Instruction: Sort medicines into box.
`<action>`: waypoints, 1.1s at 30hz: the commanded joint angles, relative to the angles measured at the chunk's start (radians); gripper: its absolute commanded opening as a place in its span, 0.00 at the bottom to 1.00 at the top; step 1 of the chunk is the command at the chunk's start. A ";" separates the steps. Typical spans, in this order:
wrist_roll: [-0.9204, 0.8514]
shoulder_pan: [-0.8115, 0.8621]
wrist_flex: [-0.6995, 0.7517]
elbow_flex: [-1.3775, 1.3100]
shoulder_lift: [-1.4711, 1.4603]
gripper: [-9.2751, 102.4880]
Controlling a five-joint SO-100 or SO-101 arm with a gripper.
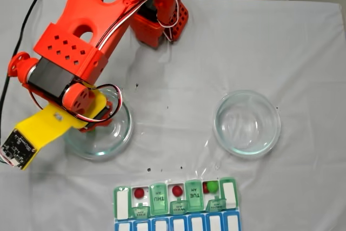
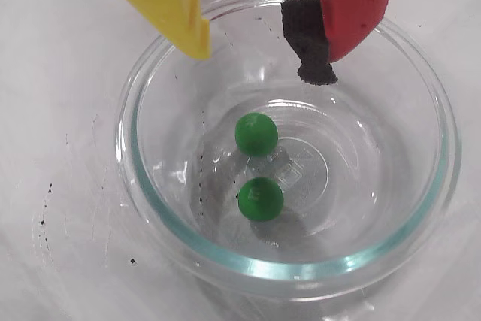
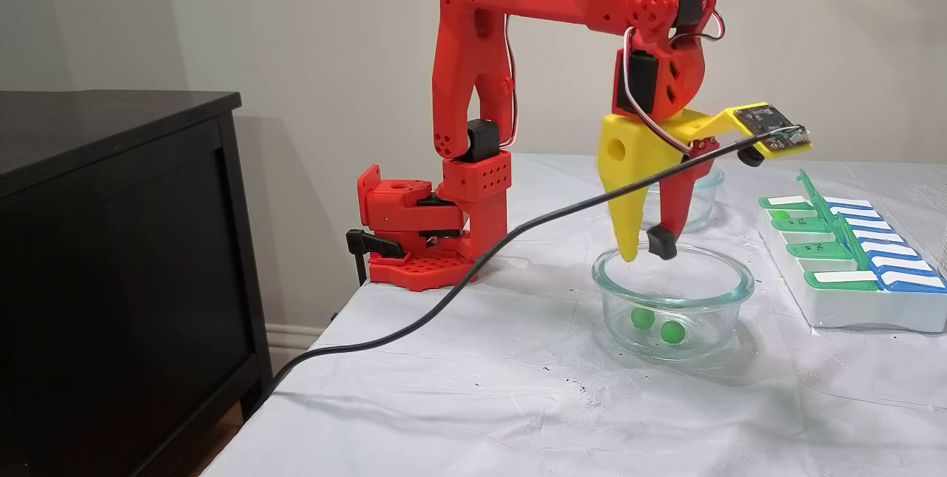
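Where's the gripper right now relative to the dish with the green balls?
The gripper hangs open just above the rim of the near glass dish in a fixed view; in the wrist view its tips frame the two green balls lying on the dish floor.

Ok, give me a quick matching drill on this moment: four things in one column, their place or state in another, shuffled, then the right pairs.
Things:
1. hand
2. two green balls
3. right-hand glass dish in the overhead fixed view
4. pill organizer

Places or states:
A. holds nothing
B. open, hovering over a dish rim
C. near table edge, balls in some open compartments
D. lying in the dish under the arm

Pairs: 1-B, 2-D, 3-A, 4-C
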 commanded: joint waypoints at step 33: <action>0.043 -0.003 -0.281 0.213 0.067 0.25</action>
